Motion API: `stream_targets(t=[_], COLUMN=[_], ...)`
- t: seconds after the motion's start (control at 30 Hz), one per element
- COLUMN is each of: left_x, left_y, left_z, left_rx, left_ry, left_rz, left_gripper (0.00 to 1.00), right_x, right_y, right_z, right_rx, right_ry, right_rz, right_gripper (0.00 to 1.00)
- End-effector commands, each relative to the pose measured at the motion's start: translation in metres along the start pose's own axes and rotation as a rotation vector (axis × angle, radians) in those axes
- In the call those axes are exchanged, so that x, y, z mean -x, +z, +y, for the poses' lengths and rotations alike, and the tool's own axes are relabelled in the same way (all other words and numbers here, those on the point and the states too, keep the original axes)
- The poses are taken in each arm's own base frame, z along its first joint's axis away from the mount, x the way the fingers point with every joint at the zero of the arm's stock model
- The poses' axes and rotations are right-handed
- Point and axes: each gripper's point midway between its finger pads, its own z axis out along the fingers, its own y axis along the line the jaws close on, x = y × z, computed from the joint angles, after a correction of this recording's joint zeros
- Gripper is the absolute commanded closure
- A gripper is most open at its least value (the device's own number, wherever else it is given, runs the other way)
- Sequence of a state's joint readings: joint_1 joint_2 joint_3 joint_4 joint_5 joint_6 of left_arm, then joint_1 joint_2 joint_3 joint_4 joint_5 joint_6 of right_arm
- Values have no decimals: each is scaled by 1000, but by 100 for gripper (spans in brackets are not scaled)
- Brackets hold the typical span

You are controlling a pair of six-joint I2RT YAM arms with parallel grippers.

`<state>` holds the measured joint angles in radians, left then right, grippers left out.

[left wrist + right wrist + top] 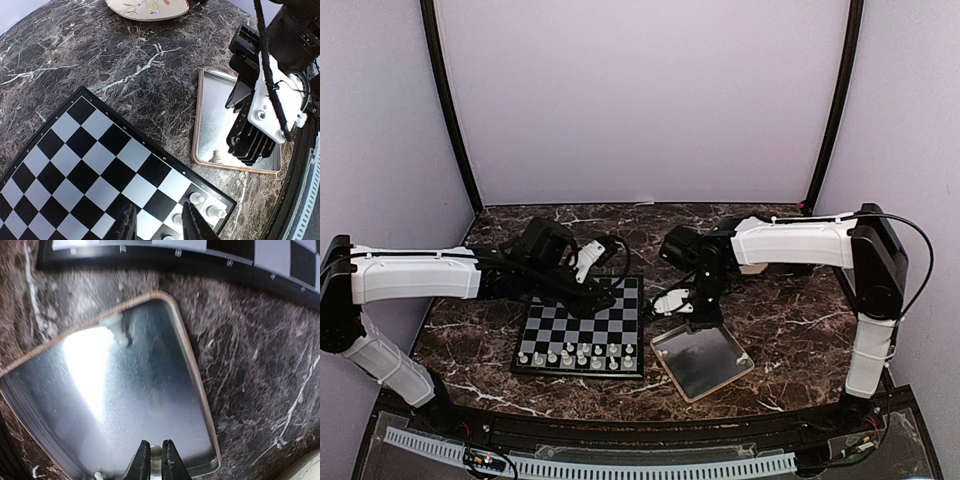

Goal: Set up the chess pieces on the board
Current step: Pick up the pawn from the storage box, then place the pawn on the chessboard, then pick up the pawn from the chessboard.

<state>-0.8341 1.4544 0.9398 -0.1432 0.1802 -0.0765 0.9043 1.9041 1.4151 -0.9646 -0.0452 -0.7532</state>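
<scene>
The board (582, 325) lies in front of the left arm, with several white chess pieces (578, 354) standing in its two near rows. My left gripper (604, 298) hovers over the board's right part; in the left wrist view it (158, 226) is open and empty beside the corner pieces (197, 199). My right gripper (702, 320) is down in the metal tray (712, 366). In the right wrist view it (156, 461) is shut on a small white chess piece (156, 452) near the tray's corner. Two more pieces (121, 340) stay in the tray.
The tray (196, 125) sits just right of the board on the dark marble table. A round beige plate (145, 7) lies behind, under the right arm. The two arms are close together over the board's right edge.
</scene>
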Motion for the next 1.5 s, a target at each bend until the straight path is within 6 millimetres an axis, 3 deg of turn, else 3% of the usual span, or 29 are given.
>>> stream_targets(t=[0.0,0.13,0.5,0.67,0.83,1.0,1.17,1.33,1.47], left_x=[3,5,12,18,21,15,-6,-26,-27], left_y=[-12,-19,-36,-56,-74,-81,-56,-23,-2], left_z=[3,7,30,45,54,60,50,26,21], left_rx=[32,63,208,309,364,381,248,72,6], left_ry=[5,13,-16,-31,-49,-60,-59,32,107], left_rz=[-22,-28,-67,-116,-157,-158,-69,74,120], left_gripper=[66,67,66,66,66,65,64,60,59], right_x=[38,58,143,165,177,177,169,135,96], right_y=[-19,-28,-60,-58,-40,-33,-51,-78,-98], right_z=[8,8,-32,-46,-56,-59,-56,-61,-64], right_rx=[100,140,93,67,74,71,86,80,71], right_ry=[28,40,63,73,105,106,134,179,229], right_rz=[-192,-295,-698,-818,-870,-871,-869,-858,-843], right_gripper=[90,90,89,88,88,88,86,81,75])
